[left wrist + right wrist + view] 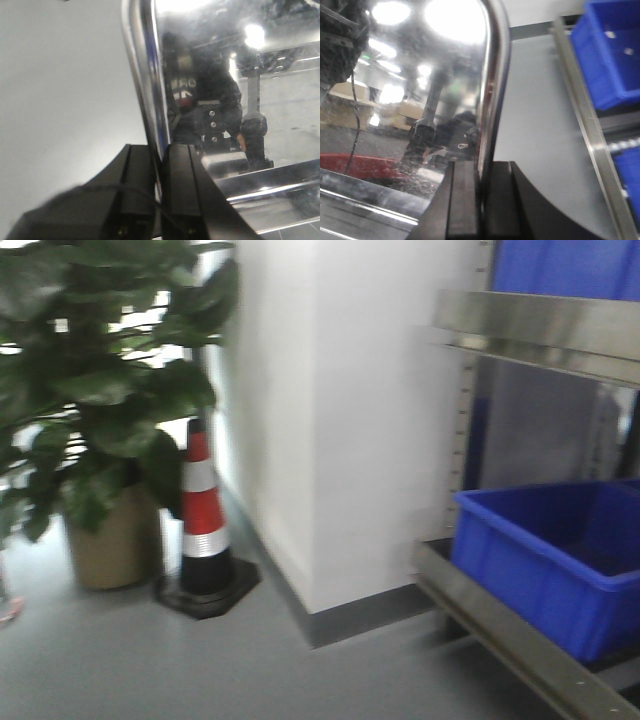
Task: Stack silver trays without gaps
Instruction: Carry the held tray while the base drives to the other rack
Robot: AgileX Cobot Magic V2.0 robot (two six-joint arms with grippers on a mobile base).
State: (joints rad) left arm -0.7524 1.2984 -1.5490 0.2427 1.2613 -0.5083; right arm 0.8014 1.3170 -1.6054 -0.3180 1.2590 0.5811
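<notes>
A silver tray fills both wrist views, held up off the floor. In the left wrist view its mirror-like inside [250, 100] lies to the right and its rounded rim [145, 90] runs up the middle. My left gripper [161, 165] is shut on that rim, one black finger [137, 190] on each side. In the right wrist view the tray's shiny inside [410, 100] lies to the left. My right gripper [482, 172] is shut on its rim [492, 90]. Neither gripper nor the tray shows in the front view. No other tray is in view.
A steel shelf rack stands at the right, with a brushed rail [540, 330] above and a lower rail [520, 645]. A blue bin [560, 560] sits on it; blue bins [615, 50] also show in the right wrist view. A white wall [360, 420], a traffic cone [205, 520] and a potted plant [100, 390] stand ahead.
</notes>
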